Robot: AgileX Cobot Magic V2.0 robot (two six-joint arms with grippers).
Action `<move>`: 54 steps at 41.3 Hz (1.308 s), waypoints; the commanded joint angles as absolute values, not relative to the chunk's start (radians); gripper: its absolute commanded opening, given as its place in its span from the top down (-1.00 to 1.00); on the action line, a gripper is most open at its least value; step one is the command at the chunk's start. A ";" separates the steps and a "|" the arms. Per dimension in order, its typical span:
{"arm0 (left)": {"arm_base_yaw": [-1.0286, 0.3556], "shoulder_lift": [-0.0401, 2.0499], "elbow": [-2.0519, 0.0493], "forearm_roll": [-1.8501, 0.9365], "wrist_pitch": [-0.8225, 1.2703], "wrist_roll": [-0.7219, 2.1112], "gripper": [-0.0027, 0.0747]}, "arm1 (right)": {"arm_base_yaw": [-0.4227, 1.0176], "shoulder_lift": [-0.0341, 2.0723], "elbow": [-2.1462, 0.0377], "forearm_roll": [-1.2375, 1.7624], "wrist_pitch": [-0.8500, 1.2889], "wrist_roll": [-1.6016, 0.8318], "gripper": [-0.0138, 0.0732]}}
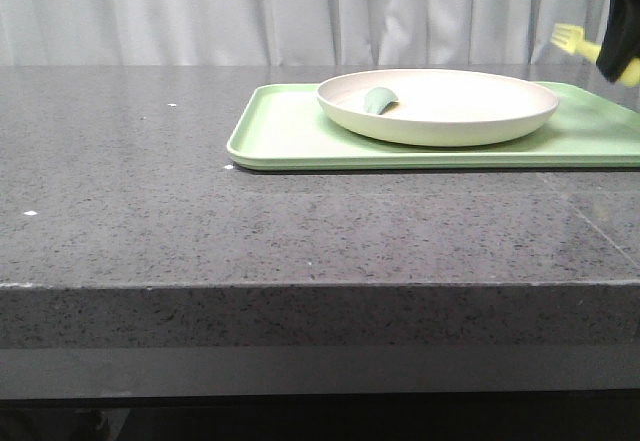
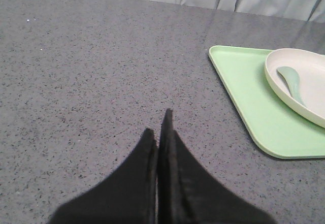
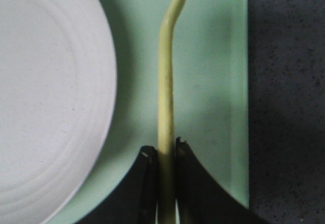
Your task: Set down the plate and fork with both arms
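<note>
Speckled grey stone covers the desk (image 1: 150,211), and on its far right part lies a light-green tray (image 1: 290,136), running off the right edge of the front view. On the tray rests the plate (image 1: 450,101), cream-white and wide, taking up the tray's middle; its near-left corner is bare green. Inside the plate, by its left rim, a grey-green spoon (image 1: 380,100) lies with its bowl toward the rim.

Up at the top right, the right gripper (image 3: 164,155) hangs in the air above the tray's right end, and it's clamped on the fork (image 3: 166,107): the right wrist view shows both black fingers pressed against the pale-yellow handle, the shaft running out away from them over the strip of tray between the plate's rim and the tray's right edge. In the front view the tines point left, clear of the plate and well above it.

Over on the other side, the left gripper (image 2: 160,127) hovers above bare desk, left of the tray, its two fingers pressed together with nothing between them.
</note>
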State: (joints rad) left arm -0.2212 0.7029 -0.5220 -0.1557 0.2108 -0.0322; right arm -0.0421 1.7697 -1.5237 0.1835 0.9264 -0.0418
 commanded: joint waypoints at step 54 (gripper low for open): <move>-0.221 0.698 -0.550 -0.163 0.122 -0.034 0.98 | -0.043 1.353 -1.442 0.147 0.969 -0.040 0.85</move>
State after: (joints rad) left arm -0.2212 0.7029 -0.5220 -0.1557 0.2108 -0.0322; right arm -0.0421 1.4772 -1.4754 0.1392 1.0364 -0.0374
